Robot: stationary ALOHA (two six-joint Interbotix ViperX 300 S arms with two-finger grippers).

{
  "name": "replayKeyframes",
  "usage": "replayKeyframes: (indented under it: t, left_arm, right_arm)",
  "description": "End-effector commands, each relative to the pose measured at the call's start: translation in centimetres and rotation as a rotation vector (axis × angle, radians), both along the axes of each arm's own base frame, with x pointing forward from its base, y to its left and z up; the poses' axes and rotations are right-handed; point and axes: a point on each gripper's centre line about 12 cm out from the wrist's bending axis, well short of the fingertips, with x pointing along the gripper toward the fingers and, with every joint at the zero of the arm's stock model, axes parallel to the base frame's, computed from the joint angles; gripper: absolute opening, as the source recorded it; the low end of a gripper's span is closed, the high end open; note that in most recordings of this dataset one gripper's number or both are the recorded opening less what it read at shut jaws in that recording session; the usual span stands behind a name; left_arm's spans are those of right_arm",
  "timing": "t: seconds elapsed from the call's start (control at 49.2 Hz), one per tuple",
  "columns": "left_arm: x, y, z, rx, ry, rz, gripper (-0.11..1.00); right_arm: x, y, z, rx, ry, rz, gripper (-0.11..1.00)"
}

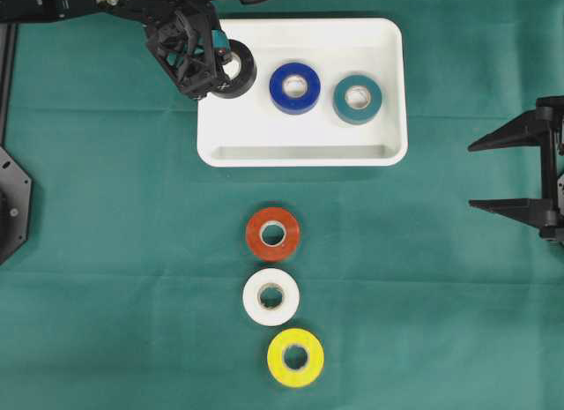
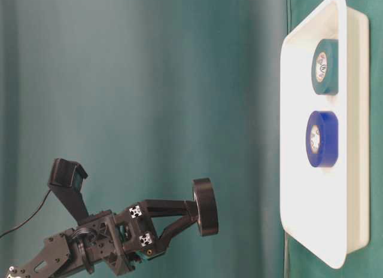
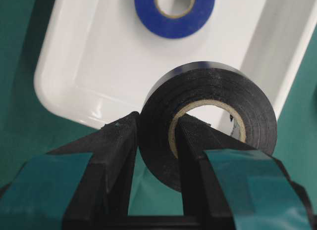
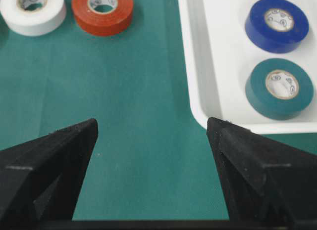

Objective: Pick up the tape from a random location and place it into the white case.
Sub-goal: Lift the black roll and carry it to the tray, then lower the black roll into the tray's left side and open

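**Black roll up over the tray corner**

So my left end effector [image 1: 222, 68] is clamped on the black roll of tape [image 1: 236, 68], one finger [image 3: 195, 156] through the cardboard core and the other on the outside. It's hanging above the left end of the shallow white plastic case [image 1: 388, 93], not touching it. Inside the case sit a blue tape roll [image 1: 294, 87] and a teal tape roll [image 1: 357, 99], side by side. My right end effector [image 1: 511, 174] is parked off to the right, spread wide, holding nothing. Down on the green worktop [image 1: 106, 251]: an orange roll [image 1: 272, 234], a white roll [image 1: 270, 296] and a yellow roll [image 1: 295, 357] in a line.
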Motion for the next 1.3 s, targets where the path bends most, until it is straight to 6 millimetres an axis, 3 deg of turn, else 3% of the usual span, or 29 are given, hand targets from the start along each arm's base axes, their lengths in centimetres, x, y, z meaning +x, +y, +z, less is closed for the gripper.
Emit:
replayKeyframes:
  t: [0.0,0.834,1.017,1.282]
  left_arm:
    - [-0.1,0.0,1.1,0.012,-0.033,0.003,0.17]
    - [0.0,0.0,0.9,0.010,-0.033,0.005,0.17]
    - [0.9,-0.1,-1.4,0.001,-0.020,-0.005,0.17]
    - [2.1,0.8,-6.9,-0.020,0.027,0.000,0.17]
  right_arm:
    - [0.4,0.0,0.9,-0.003,-0.020,0.002,0.85]
    - [0.4,0.0,0.9,-0.003,-0.017,0.001,0.85]
    - [0.4,0.0,0.9,-0.003,-0.015,0.000,0.85]
    - [0.4,0.0,0.9,-0.003,-0.014,0.000,0.85]
